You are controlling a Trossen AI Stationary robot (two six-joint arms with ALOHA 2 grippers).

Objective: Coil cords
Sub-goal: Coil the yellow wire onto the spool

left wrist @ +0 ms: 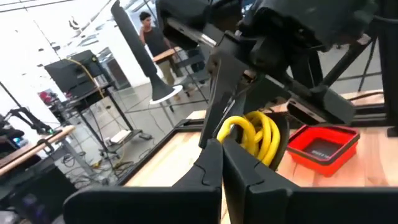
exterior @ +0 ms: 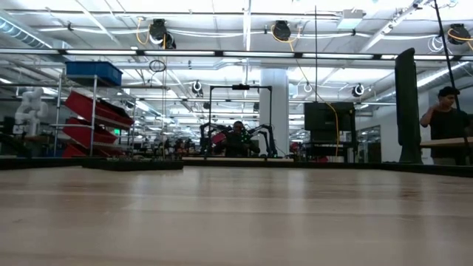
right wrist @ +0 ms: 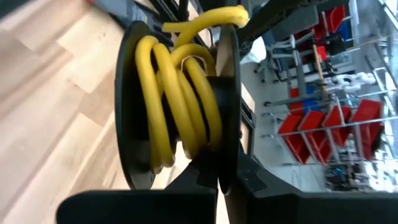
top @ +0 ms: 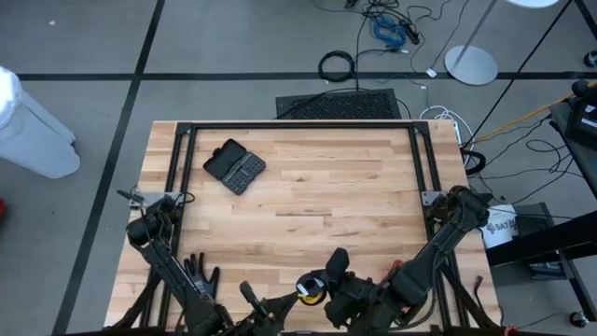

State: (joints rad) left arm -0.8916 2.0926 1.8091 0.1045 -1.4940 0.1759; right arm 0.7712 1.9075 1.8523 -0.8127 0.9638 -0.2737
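Yellow cord (top: 311, 287) coiled, at the near edge of the tabletop (top: 308, 187), between my two hands.

Cord (right wrist: 177, 99) loops wound on a black spool (right wrist: 134, 112), one end sticking out. Right hand (right wrist: 221, 168) fingers closed together, pressed up against the spool; cannot tell whether they pinch it. Left hand (left wrist: 222, 158) also closed, empty, tips just beside the coil (left wrist: 255, 134). Red tray (left wrist: 323, 144) to the right of the coil. Black case (top: 234, 166) lies well apart on the far left of the tabletop; dark glove (top: 198, 273) near my left arm.
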